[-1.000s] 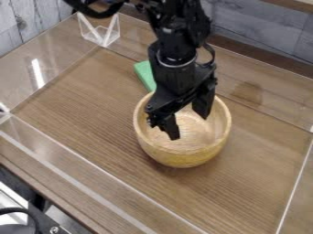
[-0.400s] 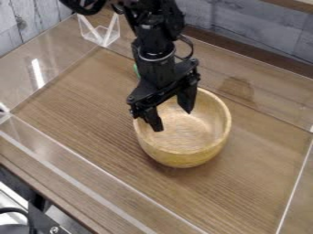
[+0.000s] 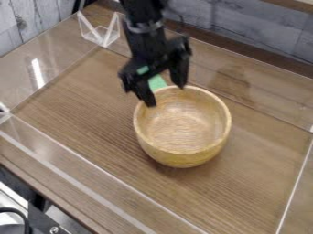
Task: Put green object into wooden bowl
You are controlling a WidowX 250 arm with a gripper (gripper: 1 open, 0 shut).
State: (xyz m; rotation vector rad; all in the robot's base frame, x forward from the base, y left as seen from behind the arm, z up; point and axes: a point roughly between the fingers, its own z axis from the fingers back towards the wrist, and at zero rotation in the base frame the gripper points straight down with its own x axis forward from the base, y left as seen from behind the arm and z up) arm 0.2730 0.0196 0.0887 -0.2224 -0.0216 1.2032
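**Inspector:** While the arm hangs over the upper middle of the frame, where does the gripper (image 3: 154, 80) stand?

**Assistant:** It points down, just above and left of the bowl (image 3: 184, 125). Its black fingers (image 3: 130, 82) are spread wide, one to the left and one to the right, with nothing pinched between them.

**Inspector:** And the block (image 3: 156, 81)?

**Assistant:** A patch of bright green shows between the spread fingers, at the bowl's upper left rim, outside the bowl. It appears to lie on the table (image 3: 73, 110). The arm covers its upper part, so its full outline cannot be told. Whether either finger touches it cannot be told.

**Inspector:** State of the bowl.

**Assistant:** Round, light tan wood, thick rim, upright at the centre of the frame. Its inside is plain wood, with the grain visible on the floor.

**Inspector:** Surroundings?

**Assistant:** The table is brown wood grain, ringed by clear walls (image 3: 31, 78) that run along the left and lower edges of the frame. A small clear stand (image 3: 101, 31) sits at the upper left, behind the arm and well apart from the bowl. A grey plank wall (image 3: 251, 27) fills the upper right.

**Inspector:** Image quality?

**Assistant:** The arm is somewhat blurred; the bowl and table are sharp.
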